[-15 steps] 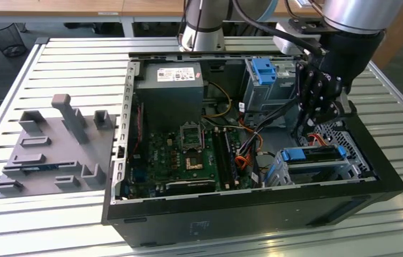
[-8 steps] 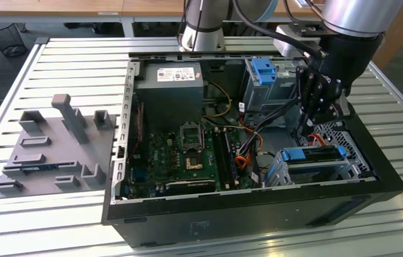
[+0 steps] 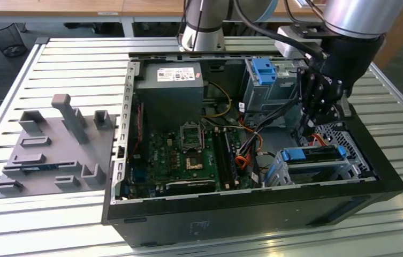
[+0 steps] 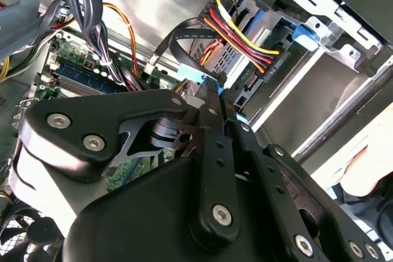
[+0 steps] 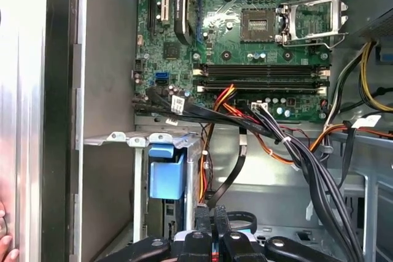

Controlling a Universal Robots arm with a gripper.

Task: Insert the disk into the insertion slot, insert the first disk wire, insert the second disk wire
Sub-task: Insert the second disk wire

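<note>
disk (image 3: 314, 154) in insertion slot (image 3: 344, 140) — hand (image 3: 314, 128) above

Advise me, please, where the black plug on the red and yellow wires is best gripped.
Probably on the black plug itself, pinching its two broad flat faces and coming from the wire end: its body is rigid and long, while the wires would bend.

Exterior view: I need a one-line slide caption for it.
Gripper lowered inside the open computer case, just above the blue-framed disk seated in its slot.
</note>
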